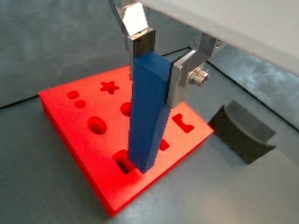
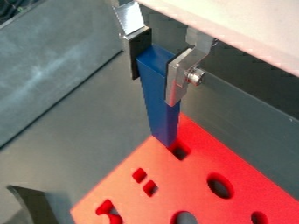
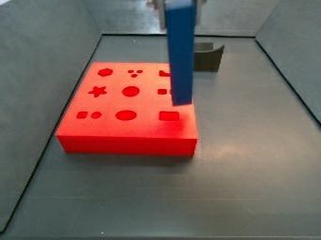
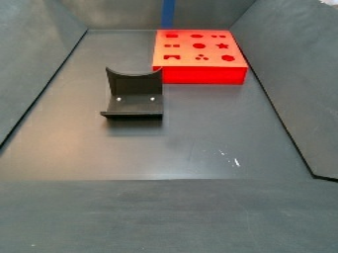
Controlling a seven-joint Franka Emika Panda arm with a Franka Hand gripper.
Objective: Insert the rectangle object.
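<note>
Because the slot admits it only end-on, my gripper (image 1: pixel 160 59) clamps the tall, slim bright blue rectangle object (image 1: pixel 149 114) upright by its top, lower end poised at the flat red block's (image 1: pixel 82 131) rectangular hole (image 3: pixel 171 116)

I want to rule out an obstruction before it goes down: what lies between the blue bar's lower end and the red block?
Nothing: in a wrist view the gripper holds the blue bar upright, its lower end at a slot in the red block.
</note>
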